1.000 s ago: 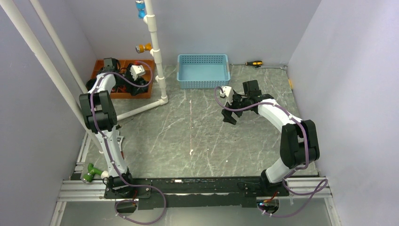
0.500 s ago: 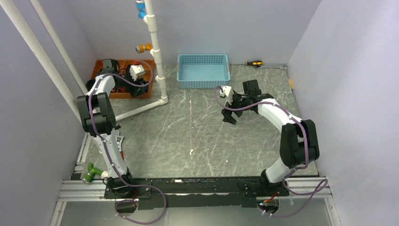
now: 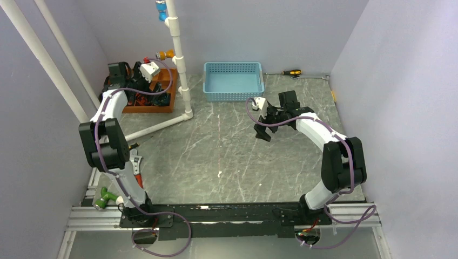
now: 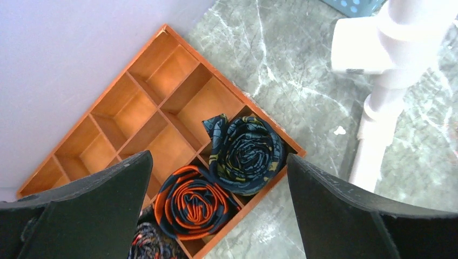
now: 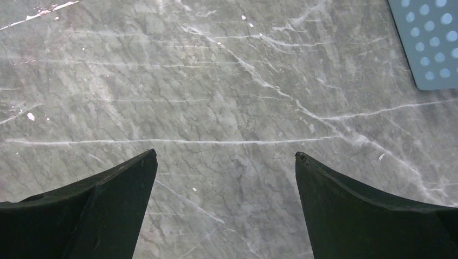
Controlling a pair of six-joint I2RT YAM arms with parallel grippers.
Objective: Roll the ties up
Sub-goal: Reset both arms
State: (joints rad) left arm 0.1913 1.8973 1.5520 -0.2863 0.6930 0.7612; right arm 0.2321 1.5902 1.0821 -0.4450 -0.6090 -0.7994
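Left pincer [image 4: 217, 157] risen above ties [image 4: 246, 154] — spread.

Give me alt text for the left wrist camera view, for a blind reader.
A rolled navy-and-green plaid tie and a rolled navy-and-orange tie sit in neighbouring compartments of an orange divider tray, seen from above and framed by the open left hand. A white pipe stands on the grey marble table at right.
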